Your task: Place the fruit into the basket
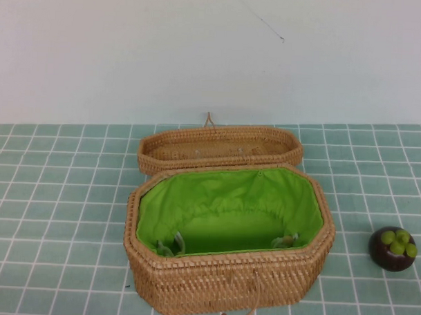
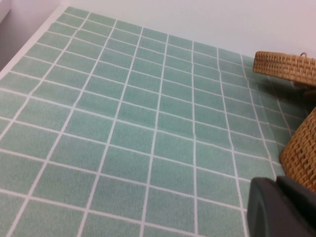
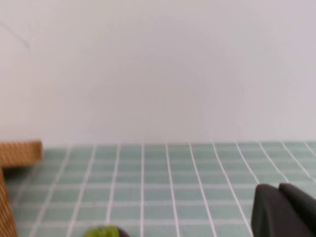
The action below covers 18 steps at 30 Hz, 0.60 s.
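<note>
The basket (image 1: 227, 275) is a large tan wicker one with bright green lining, standing open in the middle of the tiled table in the high view. Its lid (image 1: 218, 147) lies back behind it. The fruit (image 1: 394, 248), a small dark mangosteen with green lobes, sits on the table to the right of the basket. Neither arm shows in the high view. My left gripper (image 2: 278, 185) is shut and empty, beside the basket's left wall (image 2: 302, 153). My right gripper (image 3: 279, 190) is shut and empty, with the fruit's green top (image 3: 101, 232) at the frame's edge.
The table is covered in green tiles with white grout and ends at a plain white wall behind. The table's left edge (image 2: 29, 42) shows in the left wrist view. A cord loop (image 1: 209, 120) sticks up from the lid.
</note>
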Tool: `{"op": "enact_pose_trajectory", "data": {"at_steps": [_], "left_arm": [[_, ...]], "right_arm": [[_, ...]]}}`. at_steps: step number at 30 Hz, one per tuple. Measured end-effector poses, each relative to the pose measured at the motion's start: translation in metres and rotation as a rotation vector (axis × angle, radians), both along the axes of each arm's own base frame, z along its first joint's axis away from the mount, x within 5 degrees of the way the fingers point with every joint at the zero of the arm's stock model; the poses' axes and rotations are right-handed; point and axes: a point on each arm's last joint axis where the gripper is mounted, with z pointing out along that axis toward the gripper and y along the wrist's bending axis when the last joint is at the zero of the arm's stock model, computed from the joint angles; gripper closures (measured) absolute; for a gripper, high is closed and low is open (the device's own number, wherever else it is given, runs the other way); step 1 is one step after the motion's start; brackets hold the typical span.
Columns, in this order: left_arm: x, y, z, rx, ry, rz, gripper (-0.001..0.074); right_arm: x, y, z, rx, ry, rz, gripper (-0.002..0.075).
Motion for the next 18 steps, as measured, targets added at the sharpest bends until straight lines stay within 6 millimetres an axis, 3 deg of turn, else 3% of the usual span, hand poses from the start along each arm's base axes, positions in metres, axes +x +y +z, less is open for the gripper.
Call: {"op": "enact_pose_trajectory", "data": {"at_steps": [6,14,18], "left_arm": [[0.0,0.0,0.0,0.0,0.0,0.0,0.0738],[0.0,0.0,0.0,0.0,0.0,0.0,0.0738],[0.0,0.0,0.0,0.0,0.0,0.0,0.0738]], "right_arm": [[-0.001,0.004,0.013,0.012,-0.148,0.048,0.0728],[-0.019,0.017,0.051,-0.006,-0.605,0.196,0.0728],[-0.022,0.015,0.066,0.043,-0.616,0.198,0.0728]]}}
